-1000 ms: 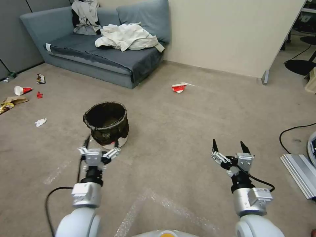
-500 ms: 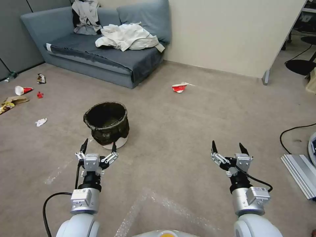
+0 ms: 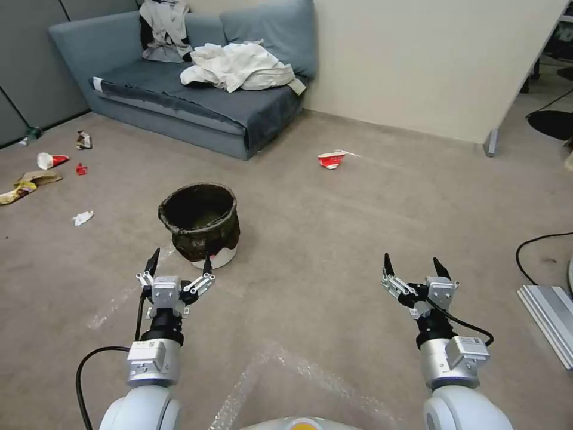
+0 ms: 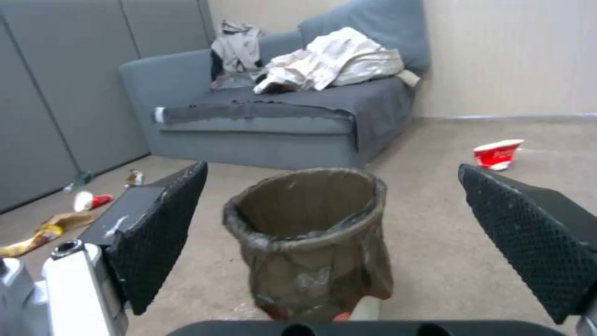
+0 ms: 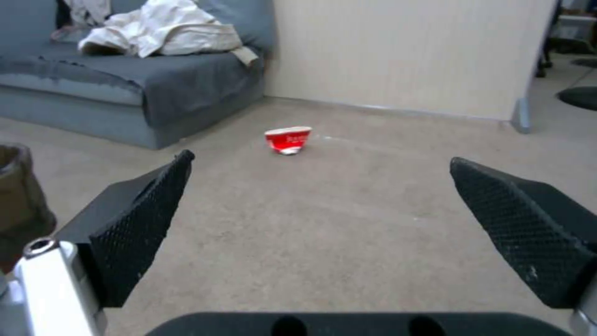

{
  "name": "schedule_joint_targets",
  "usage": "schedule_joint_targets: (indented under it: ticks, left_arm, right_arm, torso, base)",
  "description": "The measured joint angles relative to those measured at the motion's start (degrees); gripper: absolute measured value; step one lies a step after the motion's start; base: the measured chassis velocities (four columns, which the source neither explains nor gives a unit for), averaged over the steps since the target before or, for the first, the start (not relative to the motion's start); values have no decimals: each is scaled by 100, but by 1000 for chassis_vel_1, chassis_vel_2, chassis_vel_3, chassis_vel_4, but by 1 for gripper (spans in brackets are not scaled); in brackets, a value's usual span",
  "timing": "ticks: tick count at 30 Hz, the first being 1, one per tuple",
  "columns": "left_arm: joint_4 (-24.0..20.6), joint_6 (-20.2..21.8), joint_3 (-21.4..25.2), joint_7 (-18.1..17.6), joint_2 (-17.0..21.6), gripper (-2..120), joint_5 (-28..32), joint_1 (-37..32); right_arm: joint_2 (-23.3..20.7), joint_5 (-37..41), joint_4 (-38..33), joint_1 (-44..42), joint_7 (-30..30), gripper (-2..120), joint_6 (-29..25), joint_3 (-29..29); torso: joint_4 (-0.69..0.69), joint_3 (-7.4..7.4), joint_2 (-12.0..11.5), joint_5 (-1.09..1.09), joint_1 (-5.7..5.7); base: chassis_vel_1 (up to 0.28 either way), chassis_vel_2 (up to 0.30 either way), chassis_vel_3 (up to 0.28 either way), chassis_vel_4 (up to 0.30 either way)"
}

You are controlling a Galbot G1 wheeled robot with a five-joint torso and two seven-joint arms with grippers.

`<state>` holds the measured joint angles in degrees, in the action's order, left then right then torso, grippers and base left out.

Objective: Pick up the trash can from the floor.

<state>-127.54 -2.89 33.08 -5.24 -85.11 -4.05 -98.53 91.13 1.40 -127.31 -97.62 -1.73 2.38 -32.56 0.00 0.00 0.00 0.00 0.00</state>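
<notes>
My left gripper [image 3: 179,267] hangs low over the floor [image 3: 334,239] with its fingers spread wide, just short of the trash can [image 3: 201,223] and pointed straight at it. Nothing sits between the pads. From my head camera the can stands upright on the carpet ahead and to my left, near the fingertips but apart from them.

The can is small, round and a little tapered, its white shell showing only at the base, under a crinkled dark bag folded over the rim and hanging down the sides (the bag hides most of the body).

The left wrist view puts the trash can [image 4: 311,242] squarely between the two textured black pads, and lets me see the inside wall of the liner and the wrinkled fold at the rim, which the head camera shows only from above. It also shows a crushed red cup [image 4: 497,154] lying off to one side beyond the can.

My right gripper [image 3: 416,272] hovers with its fingers equally wide apart, well clear of the can. Its wrist view looks across bare carpet to that cup [image 5: 288,139], with the sofa [image 5: 124,88] behind it and a sliver of the can at the frame's edge.
</notes>
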Motion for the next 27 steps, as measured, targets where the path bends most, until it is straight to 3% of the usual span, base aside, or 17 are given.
schedule_joint_targets:
  ticks: [27]
  left_arm:
    - [115, -260, -4, -16, 8, 100, -11, 2]
  right_arm:
    - [-3, 6, -20, 5, 75, 100, 22, 9]
  torso:
    - [-1, 0, 0, 0, 0]
  base:
    - [62, 60, 52, 59]
